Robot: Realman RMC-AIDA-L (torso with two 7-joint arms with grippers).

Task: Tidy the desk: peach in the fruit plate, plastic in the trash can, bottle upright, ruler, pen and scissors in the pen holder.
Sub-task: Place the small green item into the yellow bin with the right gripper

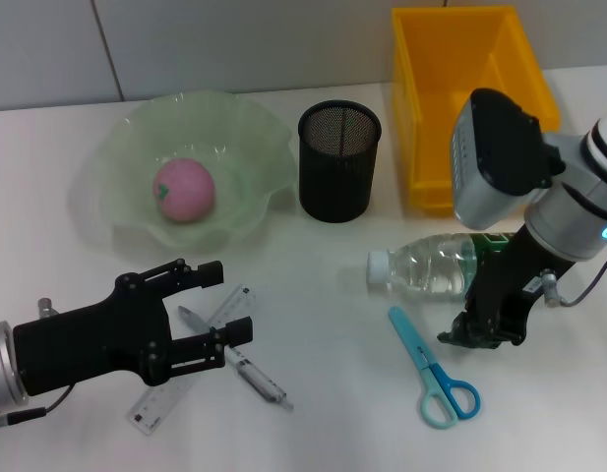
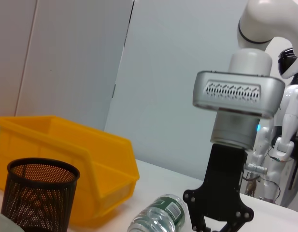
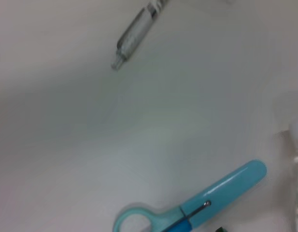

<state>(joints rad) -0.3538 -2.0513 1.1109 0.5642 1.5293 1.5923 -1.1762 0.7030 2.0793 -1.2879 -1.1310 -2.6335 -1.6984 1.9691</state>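
Right gripper (image 1: 485,332) is low over the desk (image 1: 333,393), down at the label end of the water bottle (image 1: 436,265), which lies on its side with its white cap pointing toward the robot's left, just in front of the yellow trash can (image 1: 451,59). Whether its fingers are spread or pinched I cannot tell; the arm's own body hides them in the head view and the left wrist view cuts off the tips. The step in hand looks like taking a small green piece of plastic to the trash can. To do it well, the grip should close firmly on the small piece, keep off the bottle because a round clear bottle will roll away, then carry the plastic over into the bin. The scissors (image 1: 433,369) lie just beside the gripper, blue loops nearest the robot, so keep the wrist from sweeping them. Over on the left, the left gripper (image 1: 229,303) hangs with its fingers spread wide above the clear ruler (image 1: 157,401) and the pen (image 1: 252,374), which lie crossing each other; neither is held. The peach (image 1: 184,189) sits in the green fruit plate (image 1: 116,211), and the black mesh pen holder (image 1: 338,162) stands empty between plate and bin.
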